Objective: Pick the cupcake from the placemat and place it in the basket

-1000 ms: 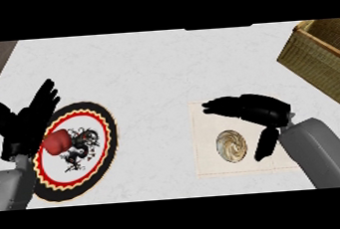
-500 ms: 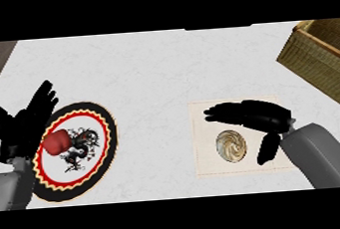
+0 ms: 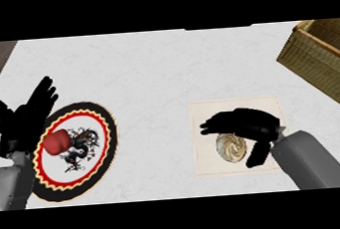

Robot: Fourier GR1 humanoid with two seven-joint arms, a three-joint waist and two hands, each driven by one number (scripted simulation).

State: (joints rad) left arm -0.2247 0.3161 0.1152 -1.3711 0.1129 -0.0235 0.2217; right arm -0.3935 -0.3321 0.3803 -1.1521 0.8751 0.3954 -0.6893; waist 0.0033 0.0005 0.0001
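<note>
The right hand (image 3: 243, 125) hangs over the cupcake (image 3: 233, 147) on the placemat (image 3: 204, 134), fingers outstretched and holding nothing; lower straight, then close around it.

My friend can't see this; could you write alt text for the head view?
The robot's open right hand reaches over a swirl-topped cupcake on a pale placemat. A wicker basket sits upper right; the open left hand rests beside a patterned plate.
</note>
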